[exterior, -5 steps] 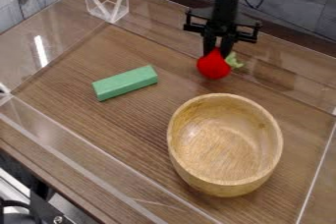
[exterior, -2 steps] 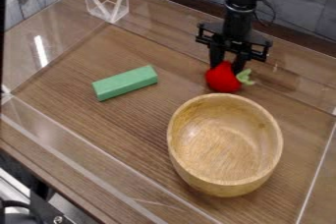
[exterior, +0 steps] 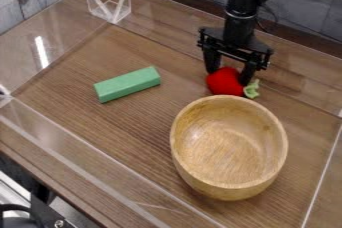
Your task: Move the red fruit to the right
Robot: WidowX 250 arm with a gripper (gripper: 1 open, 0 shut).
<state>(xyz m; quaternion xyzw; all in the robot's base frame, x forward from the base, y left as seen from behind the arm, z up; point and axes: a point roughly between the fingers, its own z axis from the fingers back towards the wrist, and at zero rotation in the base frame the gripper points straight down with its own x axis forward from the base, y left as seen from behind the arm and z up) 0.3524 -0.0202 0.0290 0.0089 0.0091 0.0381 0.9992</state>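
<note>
The red fruit (exterior: 223,82), small and round with a light-green stem on its right side, lies on the wooden table just behind the bowl's far rim. My gripper (exterior: 234,69) points straight down right over it. The black fingers (exterior: 206,61) are spread wide on either side of the fruit's top. The jaws stand open and the fruit rests on the table between them.
A large wooden bowl (exterior: 186,124) stands in front of the fruit, close to it. A green rectangular block (exterior: 127,84) lies to the left. Clear acrylic walls (exterior: 40,47) ring the table, with a clear folded piece (exterior: 107,5) at the back left.
The gripper carried the red fruit a little to the right and down, set it on the table behind the bowl, and its jaws went from shut on the fruit to open.
</note>
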